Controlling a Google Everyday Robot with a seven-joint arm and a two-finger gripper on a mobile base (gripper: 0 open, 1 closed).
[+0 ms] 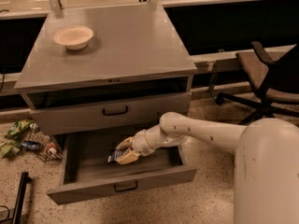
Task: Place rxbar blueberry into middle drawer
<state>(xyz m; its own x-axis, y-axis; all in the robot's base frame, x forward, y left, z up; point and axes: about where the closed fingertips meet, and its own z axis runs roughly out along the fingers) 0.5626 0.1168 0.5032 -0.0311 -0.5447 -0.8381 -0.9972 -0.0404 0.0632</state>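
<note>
The bar [113,156] is sitting between the gripper's [124,152] two tan fingers [127,159], w/ its dark blue end and pale print sticking out to the left of the fingertips. The gripper is clamping it, one finger above and one below. The bar is hanging inside the open drawer [154,181], roughly mid-width, over the grey floor of the drawer. Can't tell whether it is touching that floor.

The gripper is reaching in from the right, w/ its fingertips pointing left. The white arm [201,134] is running from the robot's body at the near right, crossing the drawer's right wall and angling down into it. The drawer is standing pulled well out toward the near side, its black handle [125,187] showing on the front.

Above it, the top drawer [154,108] is sitting shut, just over the gripper. The cabinet [135,45] top is carrying a cream bowl [73,36] at its far left, well apart from the bar. On the floor left of the cabinet, some wrappers & bits of litter [18,134] are lying about. A black office chair [266,78] is standing at the far right.
</note>
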